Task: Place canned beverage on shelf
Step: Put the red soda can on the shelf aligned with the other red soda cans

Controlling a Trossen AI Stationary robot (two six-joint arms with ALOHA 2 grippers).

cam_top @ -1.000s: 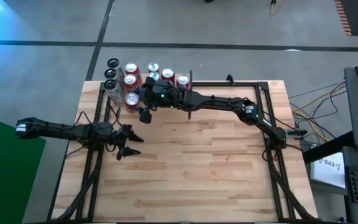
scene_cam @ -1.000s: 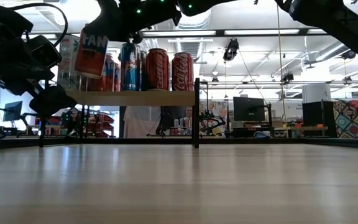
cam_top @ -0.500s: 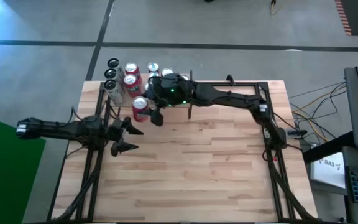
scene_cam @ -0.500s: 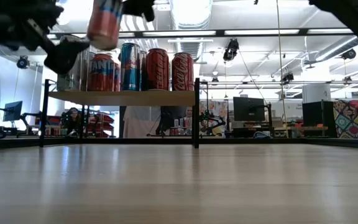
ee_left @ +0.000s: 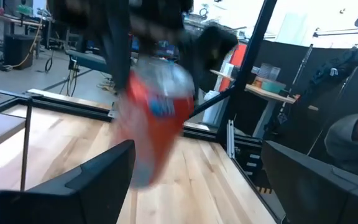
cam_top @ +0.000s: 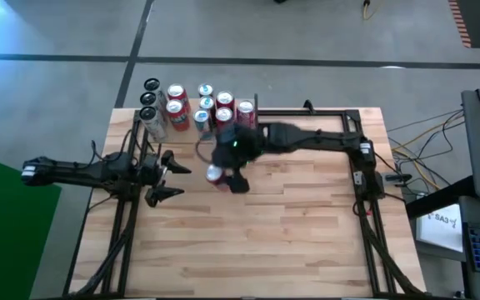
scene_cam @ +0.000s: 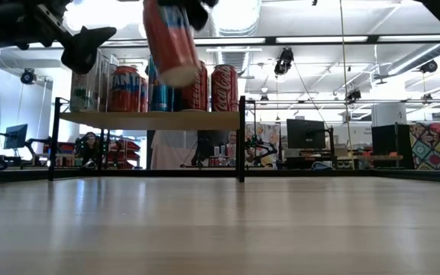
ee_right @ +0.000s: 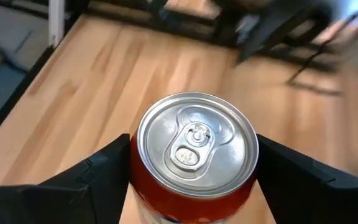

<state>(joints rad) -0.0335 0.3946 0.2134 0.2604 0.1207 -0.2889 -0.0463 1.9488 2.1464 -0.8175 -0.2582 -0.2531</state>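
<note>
Red aluminium beverage can with a blue-and-white label (cam_top: pixel 215 174), held in the air above the tabletop, in front of the shelf and clear of it; in the low view it hangs tilted (scene_cam: pixel 170 42), its base above the level of the shelf board. The right wrist view shows its silver lid with pull tab (ee_right: pixel 196 144) seated between two dark fingers (ee_right: pixel 92 180), one on each side of the can body. Right gripper (cam_top: pixel 223 177): clamped on this can, its arm reaching in from the table's right side. Small raised shelf of light wood with thin black metal uprights (scene_cam: pixel 155 120): stands at the table's far edge and carries upright cans, red ones and blue ones (cam_top: pixel 211 107). Left gripper (cam_top: pixel 170 182): fingers spread apart, holding nothing, above the left part of the light butcher-block wooden tabletop (cam_top: pixel 290 233), near the shelf's left end.
</note>
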